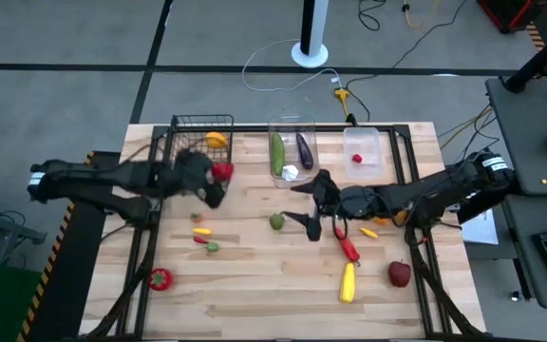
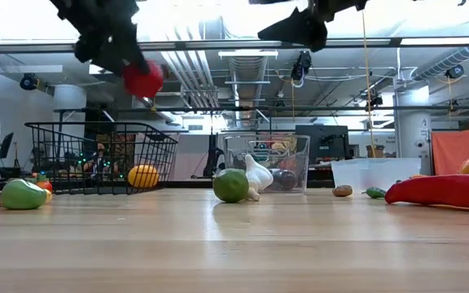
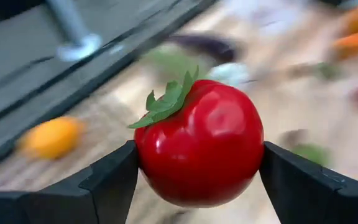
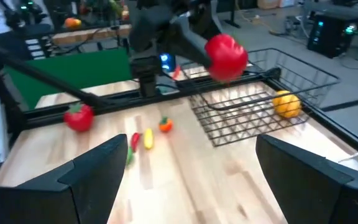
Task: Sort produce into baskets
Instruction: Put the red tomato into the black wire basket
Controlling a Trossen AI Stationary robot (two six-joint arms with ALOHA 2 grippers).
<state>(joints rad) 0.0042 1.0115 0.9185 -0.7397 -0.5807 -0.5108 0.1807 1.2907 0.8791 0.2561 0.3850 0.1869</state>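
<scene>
Glossy red tomato with green leaf (image 3: 199, 142) sits clamped in left gripper (image 1: 218, 177), raised near black wire-mesh basket (image 1: 186, 124) (one orange fruit (image 1: 216, 140) inside). Right gripper (image 1: 313, 211) hangs spread, empty, mid-table. Roughly a quarter sorted; long red pepper (image 1: 348, 247), yellow pepper (image 1: 348, 282), dark red apple (image 1: 400, 274) remain.

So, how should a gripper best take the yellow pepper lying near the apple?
Probably from above, fingers across the middle of the yellow pepper. It lies flat, long and narrow, so its long sides stand free; the apple sits apart from it, and the red pepper touches only its end.
</scene>
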